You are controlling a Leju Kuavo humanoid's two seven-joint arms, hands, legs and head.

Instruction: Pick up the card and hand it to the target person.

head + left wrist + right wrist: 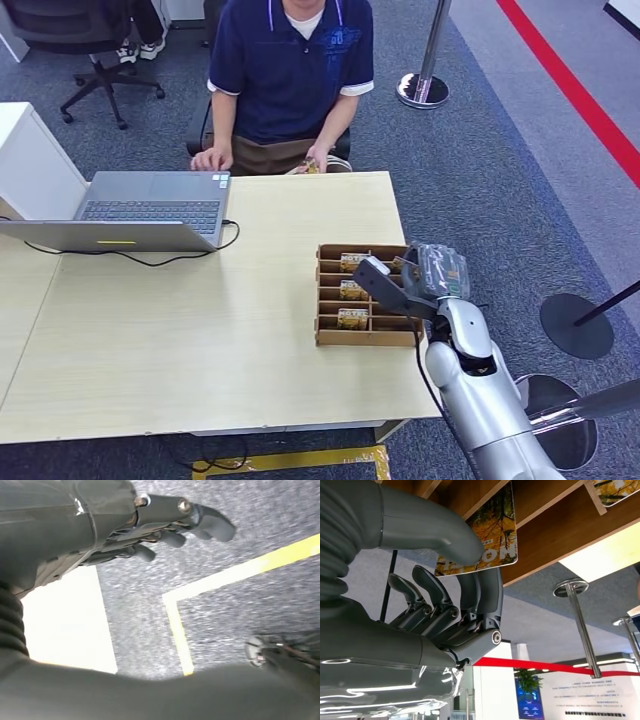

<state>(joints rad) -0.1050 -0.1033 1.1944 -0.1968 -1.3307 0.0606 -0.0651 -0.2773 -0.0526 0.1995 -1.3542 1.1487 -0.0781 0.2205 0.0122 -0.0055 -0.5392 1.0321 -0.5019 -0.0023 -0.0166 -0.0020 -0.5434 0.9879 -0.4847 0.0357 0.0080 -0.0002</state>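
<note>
While the right hand (389, 280) reaches over the brown divided tray (326, 338) at the table's (189, 330) four o'clock corner, its thumb and fingers pinch a yellow-leafed card (486, 527) standing in a slot. At twelve o'clock sits a person (290, 60), hands at the table edge. Hanging over grey carpet, the left hand (166, 525) holds nothing, fingers loosely apart.

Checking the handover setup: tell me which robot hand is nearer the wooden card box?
Right. The right hand is at the card box, its thumb and fingers around a card in it. The left hand hangs over carpet floor, away from the box.
</note>
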